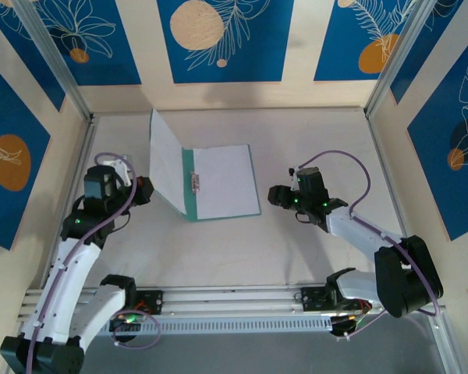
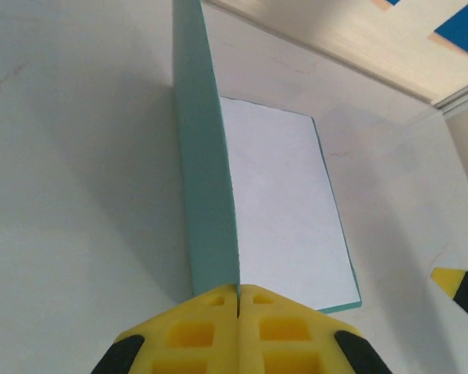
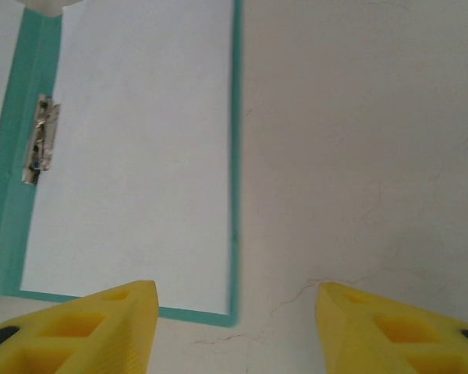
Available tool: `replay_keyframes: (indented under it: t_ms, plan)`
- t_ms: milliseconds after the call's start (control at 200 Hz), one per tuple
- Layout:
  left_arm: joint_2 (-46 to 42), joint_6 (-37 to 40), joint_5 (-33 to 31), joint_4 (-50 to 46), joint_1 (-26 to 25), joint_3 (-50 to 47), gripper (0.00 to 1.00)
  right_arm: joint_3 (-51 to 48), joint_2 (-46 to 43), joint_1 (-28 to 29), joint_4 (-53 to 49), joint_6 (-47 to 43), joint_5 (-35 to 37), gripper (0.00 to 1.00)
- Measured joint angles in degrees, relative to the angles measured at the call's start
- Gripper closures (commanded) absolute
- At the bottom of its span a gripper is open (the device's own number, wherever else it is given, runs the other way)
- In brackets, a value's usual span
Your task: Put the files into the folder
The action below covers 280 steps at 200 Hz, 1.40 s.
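on the table (image 1: 312, 249), left fingers (image 2: 239, 300) pinching the folder (image 2: 207, 202), one leaf upright, right fingers (image 1: 273, 196) spread

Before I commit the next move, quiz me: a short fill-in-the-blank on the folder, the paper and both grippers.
1. The left gripper is ____ on the folder's raised cover.
2. The right gripper hovers ____, holding nothing.
3. The paper on the flat leaf is coloured ____.
4. The metal clip sits along the folder's ____.
Missing words: shut; open; white; spine.
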Motion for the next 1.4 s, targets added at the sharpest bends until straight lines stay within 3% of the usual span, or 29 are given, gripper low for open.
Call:
replay_keyframes:
  t_ms: [310, 635, 910, 1135, 1400]
  plan:
    - [4.2, 6.7, -2.3, -8.9, -2.6, 8.7, 1.00, 0.0, 1.0, 0.0, 0.0, 0.0, 0.0, 0.44]
    - [12.2, 7.8, -21.8, -14.3, -24.7, 16.3, 1.00, 0.0, 2.4, 0.0, -0.1, 0.0, 0.0, 0.44]
    - [23.3, 5.7, -33.8, -14.8, -38.1, 20.5, 1.00, 0.0, 2.9, 0.0, -0.1, 0.0, 0.0, 0.44]
    - [32.5, 2.2, -36.6, -14.3, -45.5, 23.3, 1.00, 1.4, 5.2, 0.0, -1.4, 0.1, 0.0, 0.44]
    - [41.3, -1.7, -35.4, -11.0, -49.2, 25.0, 1.00, 1.6, 5.3, -0.3, -1.9, 0.1, 0.0, 0.44]
